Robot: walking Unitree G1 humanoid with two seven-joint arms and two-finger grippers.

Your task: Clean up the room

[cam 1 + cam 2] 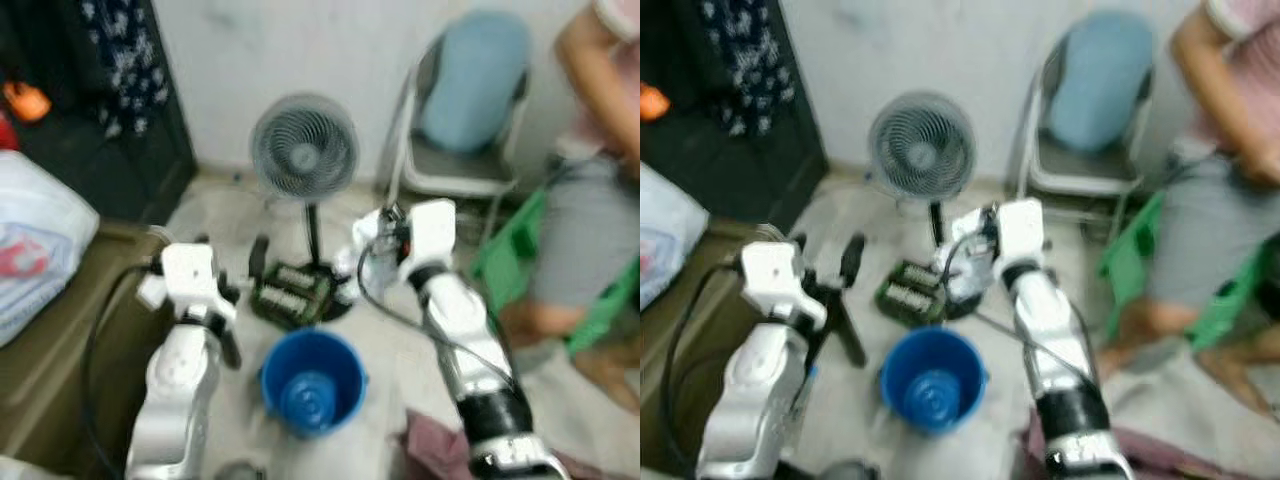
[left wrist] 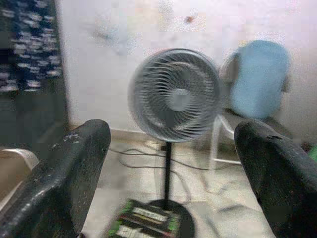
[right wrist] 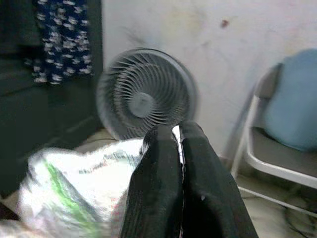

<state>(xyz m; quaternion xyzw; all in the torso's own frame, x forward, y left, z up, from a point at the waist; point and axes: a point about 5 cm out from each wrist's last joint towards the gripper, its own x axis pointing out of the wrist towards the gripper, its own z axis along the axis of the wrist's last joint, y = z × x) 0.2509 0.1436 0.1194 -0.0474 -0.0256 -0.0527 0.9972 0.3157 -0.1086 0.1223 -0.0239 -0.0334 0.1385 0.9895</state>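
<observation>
Blurrily, behind the blue bucket (image 1: 313, 381): standing fan (image 1: 304, 148) upright and facing the robot, green tray (image 1: 291, 293) at its base half hidden, white plastic bag (image 3: 74, 193) crumpled, long axis unclear, pinched in closed right gripper (image 3: 179, 148), left gripper (image 2: 168, 163) spread wide, empty.

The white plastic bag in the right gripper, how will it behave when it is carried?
The white plastic bag looks thin and crumpled, so probably floppy and light. Pinched at one spot by the right gripper, it may sag, swing, or slip.
</observation>
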